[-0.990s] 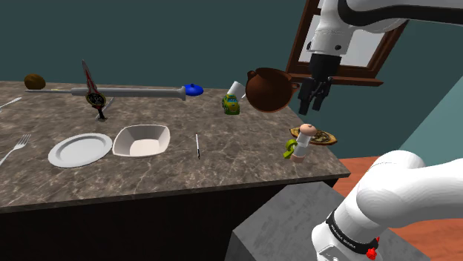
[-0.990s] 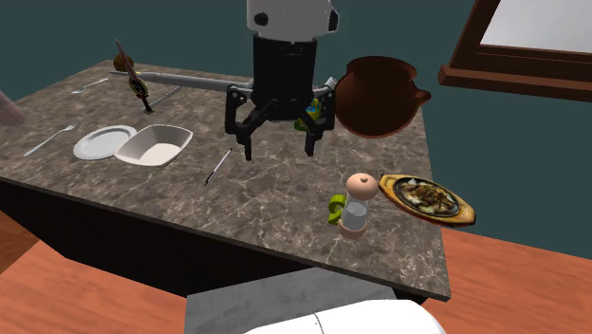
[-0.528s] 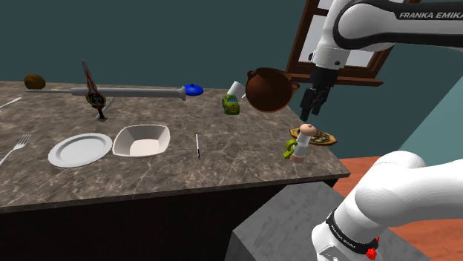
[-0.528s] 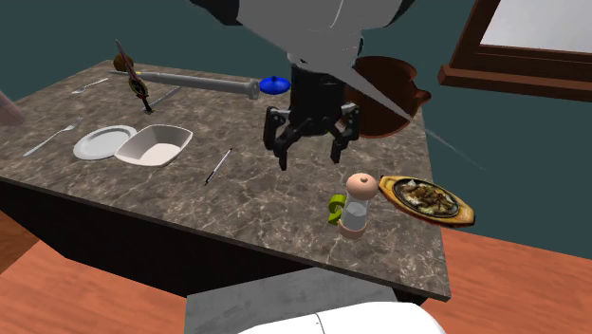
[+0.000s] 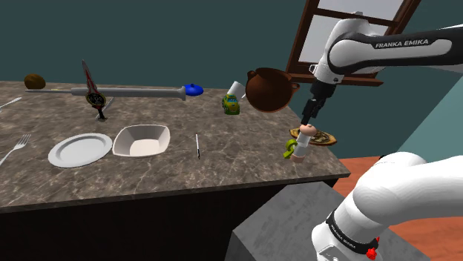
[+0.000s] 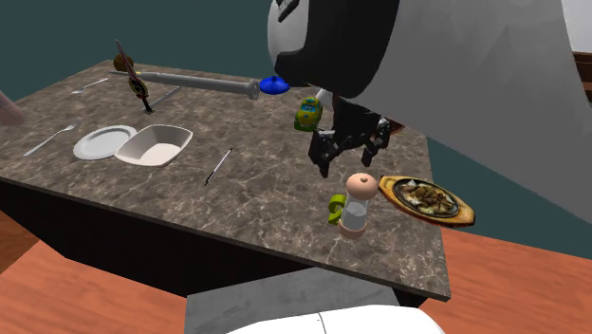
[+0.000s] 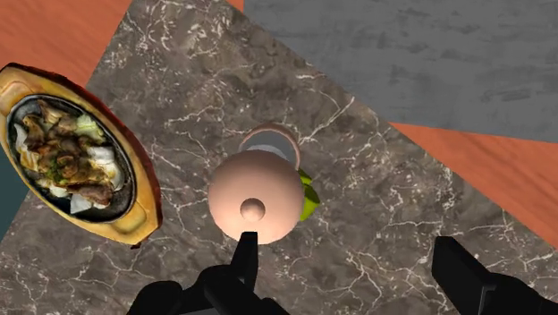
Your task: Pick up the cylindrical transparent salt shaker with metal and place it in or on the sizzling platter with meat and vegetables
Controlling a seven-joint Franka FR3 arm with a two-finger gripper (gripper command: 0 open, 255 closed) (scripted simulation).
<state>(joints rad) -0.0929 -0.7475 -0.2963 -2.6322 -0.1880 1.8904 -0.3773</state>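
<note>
The step in hand is the approach to the grasp. The clear cylindrical salt shaker (image 6: 356, 204) with a rounded pinkish-tan cap stands upright on the dark marbled stone table (image 6: 266, 204), near its edge. It touches a small green object (image 6: 336, 209) on one side, and the oval sizzling platter (image 6: 429, 199) of meat and vegetables lies just beside it on the other.

The black end effector (image 6: 349, 157) hovers right above the cap, spread wide and holding nothing. In the wrist view the cap sits under one of the fingers (image 7: 243, 261) rather than midway between the two. A straight descent would likely land that fingertip on the cap, so the end effector probably needs a sideways shift toward the shaker first. It can then drop until the pads flank the clear body below the cap, since the rounded top offers a poor hold. The closing should be gentle, because the tall, narrow shaker looks easy to tip. The green object also crowds one side.

In the shoulder view the white arm (image 5: 386, 52) reaches across from the upper right, and its wrist is bent so the end effector points down at the shaker.
</note>
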